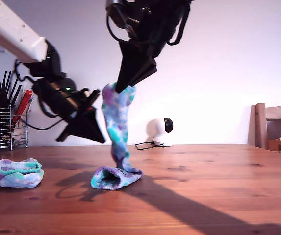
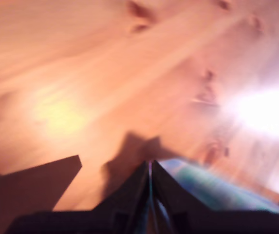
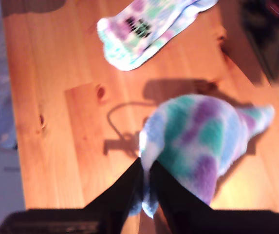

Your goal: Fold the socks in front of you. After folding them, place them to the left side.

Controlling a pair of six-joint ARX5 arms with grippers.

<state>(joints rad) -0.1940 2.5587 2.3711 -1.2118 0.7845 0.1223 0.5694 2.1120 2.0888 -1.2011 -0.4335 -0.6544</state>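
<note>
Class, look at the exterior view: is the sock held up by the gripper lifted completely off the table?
No. The hanging sock still has its lower end resting on the table, while my second gripper pinches its top.

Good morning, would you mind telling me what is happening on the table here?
I am folding socks. My second gripper has pinched one sock by its end and holds it up, so it hangs with its lower end resting on the table. My first gripper hovers beside it, shut and seemingly empty. Another sock lies bundled at the exterior view's left.
</note>
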